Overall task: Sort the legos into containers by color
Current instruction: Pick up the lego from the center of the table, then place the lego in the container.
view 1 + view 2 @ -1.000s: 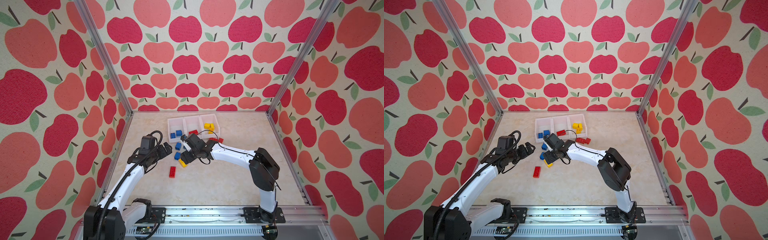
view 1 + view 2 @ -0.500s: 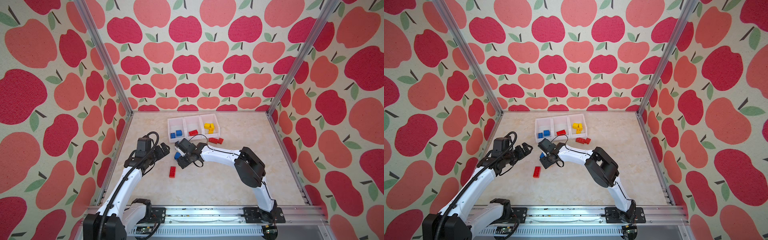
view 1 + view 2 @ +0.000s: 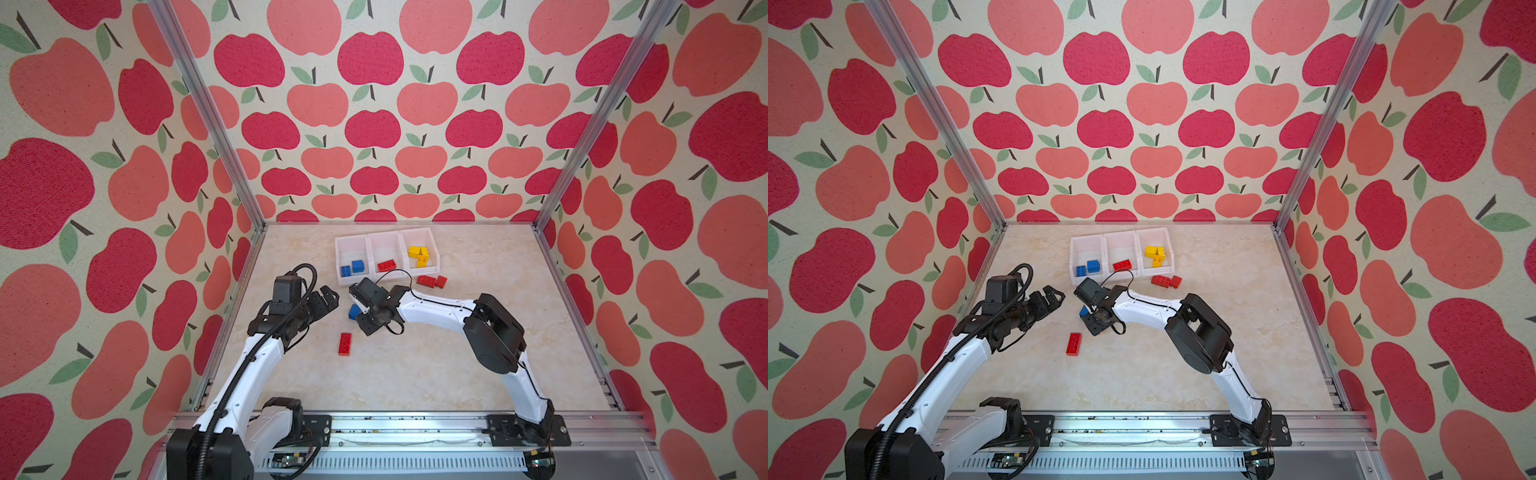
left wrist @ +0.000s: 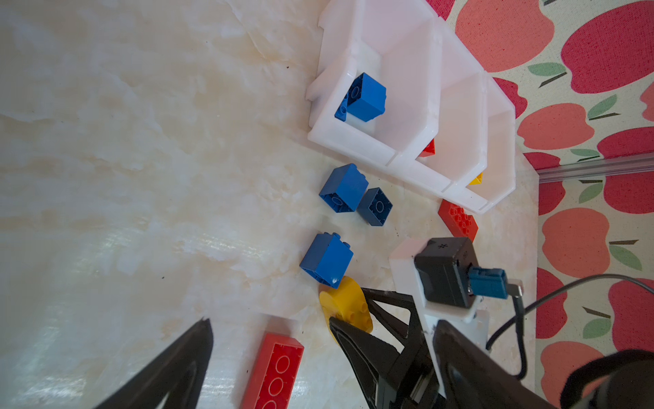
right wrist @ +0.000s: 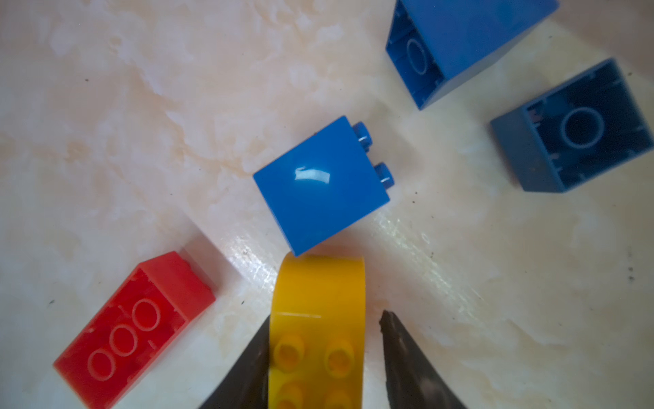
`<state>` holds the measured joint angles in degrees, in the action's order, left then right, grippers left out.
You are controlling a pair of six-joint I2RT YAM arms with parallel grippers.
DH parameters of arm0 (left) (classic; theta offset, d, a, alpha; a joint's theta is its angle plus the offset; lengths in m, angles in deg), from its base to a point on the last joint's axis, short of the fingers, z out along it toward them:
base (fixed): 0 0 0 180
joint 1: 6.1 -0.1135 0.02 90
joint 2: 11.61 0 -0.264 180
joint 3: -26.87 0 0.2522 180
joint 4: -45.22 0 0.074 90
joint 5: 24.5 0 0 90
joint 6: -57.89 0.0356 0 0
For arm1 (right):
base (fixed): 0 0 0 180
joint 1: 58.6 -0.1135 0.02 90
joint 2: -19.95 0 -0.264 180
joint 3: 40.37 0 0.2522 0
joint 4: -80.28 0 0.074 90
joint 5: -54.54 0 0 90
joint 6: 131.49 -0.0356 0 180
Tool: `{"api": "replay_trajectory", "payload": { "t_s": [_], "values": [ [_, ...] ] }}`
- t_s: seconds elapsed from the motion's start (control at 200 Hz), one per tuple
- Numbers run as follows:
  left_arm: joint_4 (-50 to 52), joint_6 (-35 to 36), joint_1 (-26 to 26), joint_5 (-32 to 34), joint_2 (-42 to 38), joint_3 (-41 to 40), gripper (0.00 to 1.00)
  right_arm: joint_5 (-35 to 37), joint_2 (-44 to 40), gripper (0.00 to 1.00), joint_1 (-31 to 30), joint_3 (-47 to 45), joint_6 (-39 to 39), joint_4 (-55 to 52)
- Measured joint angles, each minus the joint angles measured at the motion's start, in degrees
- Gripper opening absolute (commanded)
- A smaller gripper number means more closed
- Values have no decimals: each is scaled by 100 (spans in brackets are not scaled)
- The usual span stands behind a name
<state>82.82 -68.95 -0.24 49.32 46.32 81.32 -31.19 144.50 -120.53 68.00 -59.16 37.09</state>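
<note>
I am on the pick of a yellow brick (image 5: 318, 283), lying on the surface (image 3: 415, 365) well apart from the containers (image 3: 384, 237); my right pincer (image 5: 323, 318) stands narrow about it, one jaw against its side, the other showing a sliver of gap, so I cannot tell if the hold is firm; my left pincer (image 3: 327, 296) hangs wide and empty. Next, I judge, comes a squeeze, a lift clear of the blue brick (image 5: 320, 184) just beside it, then a carry to the end container (image 3: 415, 236) holding yellow.

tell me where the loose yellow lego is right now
In the right wrist view the yellow lego sits between the fingers of the right gripper, touching the corner of a blue lego, with a long red lego beside it.
</note>
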Motion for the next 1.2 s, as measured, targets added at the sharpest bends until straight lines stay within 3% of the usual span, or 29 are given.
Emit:
{"api": "replay_trajectory", "payload": {
  "t_s": [0.25, 0.48, 0.69, 0.93, 1.196],
  "values": [
    [2, -22, 0, -4, -20, -26, 99, 94, 13, 31, -31, 0, -33, -26],
    [0, -24, -2, -24, -20, -28, 99, 214, -155, 30, -31, -98, -46, -35],
    [-2, -24, 0, -39, -20, -28, 99, 328, -876, 30, 94, -420, -101, -70],
    [-7, -24, 11, -39, 9, -28, 99, 520, -1786, 30, 848, -734, -105, -70],
    [-9, -44, 129, -37, 120, -26, 99, 640, -1943, 30, 1884, -754, 35, -61]
  ]
}}
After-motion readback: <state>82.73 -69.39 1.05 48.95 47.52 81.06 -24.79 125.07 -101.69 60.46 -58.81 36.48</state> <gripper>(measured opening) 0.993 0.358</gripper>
